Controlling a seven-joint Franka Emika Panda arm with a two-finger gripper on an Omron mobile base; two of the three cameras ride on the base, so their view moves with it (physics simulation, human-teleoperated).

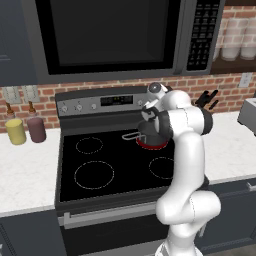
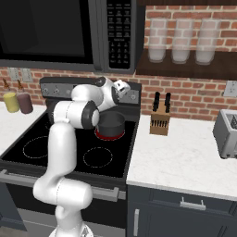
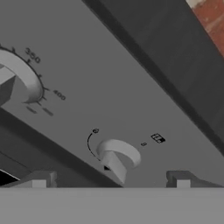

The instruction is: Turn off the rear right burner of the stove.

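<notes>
Kitchen, stove [image 1: 100, 165], microwave [image 1: 110, 35], brick wall [image 2: 194, 95], probably domestic

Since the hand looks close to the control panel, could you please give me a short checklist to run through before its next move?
1. Rear right burner is on: it glows red under the dark pot; ok, the task is not yet done.
2. Gripper is at the stove panel: ok, the hand view shows it right before a small knob.
3. Fingers straddle that knob: ok, one fingertip shows on each side.
4. Gripper is open: ok, tips apart, not touching the knob.
5. This knob controls the rear right burner: cannot tell, its icon is too small to read.
</notes>
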